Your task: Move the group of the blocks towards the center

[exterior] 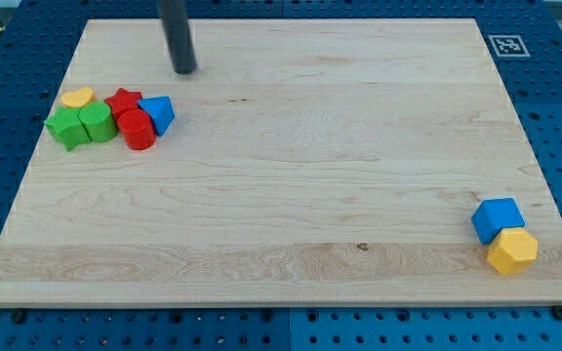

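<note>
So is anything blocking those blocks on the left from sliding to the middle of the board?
Nothing visible does. The board is bare wood between the cluster, ending at the blue triangle, and the centre. My tip sits above the cluster, toward the view's top, touching nothing.

Landmark: red star block (pixel 123 100), on the tabletop (pixel 291 185), near the view's left edge.

Just left of the red star block: yellow block (pixel 77 97).
Below and left of it, touching: green block (pixel 97 122); farther left, pressed against that one: second green block (pixel 65 128).
Directly below it, touching: red cylinder (pixel 138 130).
Right and slightly below, touching: blue triangular block (pixel 158 113).
Up and right of it, apart from the cluster: my tip (pixel 184 68).
Far right and well below it, near the view's bottom right corner: blue cube (pixel 498 218), with yellow hexagonal block (pixel 511 251) touching beneath.
</note>
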Controlling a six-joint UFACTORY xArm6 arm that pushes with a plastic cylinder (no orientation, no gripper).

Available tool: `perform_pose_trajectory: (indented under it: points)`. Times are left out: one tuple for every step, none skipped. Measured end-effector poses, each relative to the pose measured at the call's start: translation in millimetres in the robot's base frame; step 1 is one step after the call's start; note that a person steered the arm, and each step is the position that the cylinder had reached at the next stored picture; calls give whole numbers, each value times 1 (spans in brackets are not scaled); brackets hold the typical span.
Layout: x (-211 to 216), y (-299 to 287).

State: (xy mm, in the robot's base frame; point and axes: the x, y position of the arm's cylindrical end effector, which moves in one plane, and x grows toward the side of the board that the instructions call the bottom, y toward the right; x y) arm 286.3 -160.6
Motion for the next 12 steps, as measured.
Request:
perform_pose_trajectory:
  points:
    - [-8, -81]
    - [9, -144]
    - [26, -144]
    - [90, -144]
    - [102, -144]
    - [108, -142]
    - [134, -141]
    - [151, -126]
    - [148, -101]
    - [125, -83]
    - [119, -64]
    - [119, -37]
